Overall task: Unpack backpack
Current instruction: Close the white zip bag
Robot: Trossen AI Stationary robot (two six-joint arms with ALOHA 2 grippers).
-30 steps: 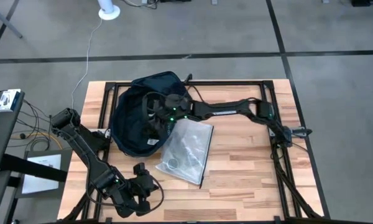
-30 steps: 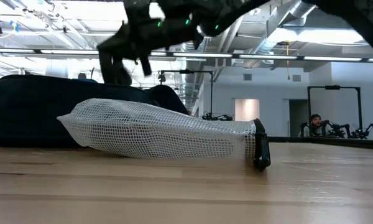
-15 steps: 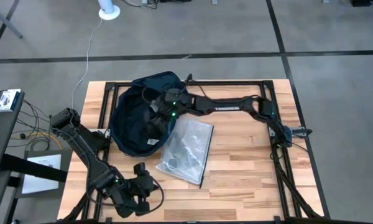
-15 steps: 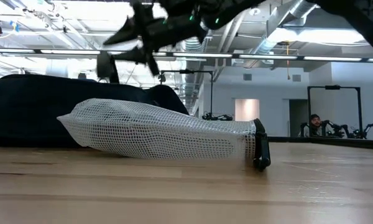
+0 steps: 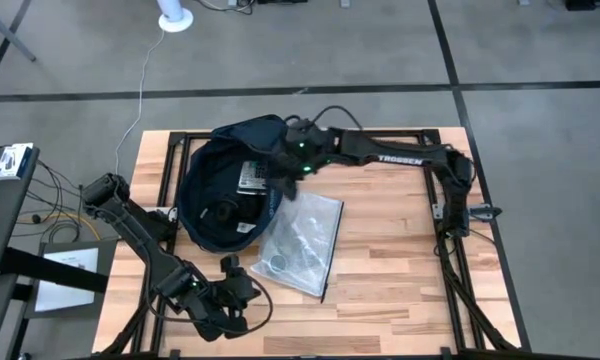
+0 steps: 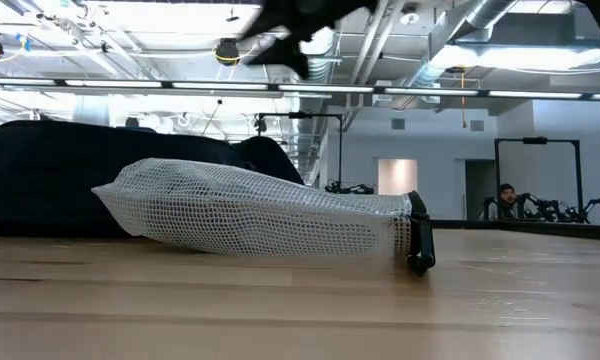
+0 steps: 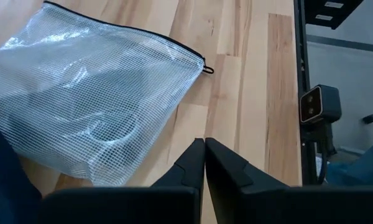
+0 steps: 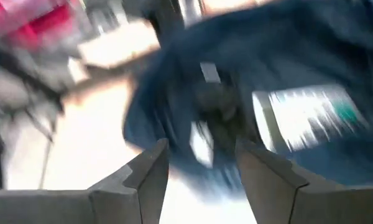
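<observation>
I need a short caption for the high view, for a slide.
Right claw open above the open backpack; mesh pouch beside it; left claw shut near the table's front edge.

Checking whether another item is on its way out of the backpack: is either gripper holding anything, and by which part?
Nothing is held. The right gripper hangs open and empty above the backpack; the left gripper is shut on nothing.

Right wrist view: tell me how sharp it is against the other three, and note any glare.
Right wrist view: heavily motion-blurred, the backpack only a blue smear past the open right gripper. Left wrist view: sharp, with glare on the mesh pouch. High view: sharp and evenly lit. Low view: bright ceiling lights; the right gripper is a dark blur at the top.
</observation>
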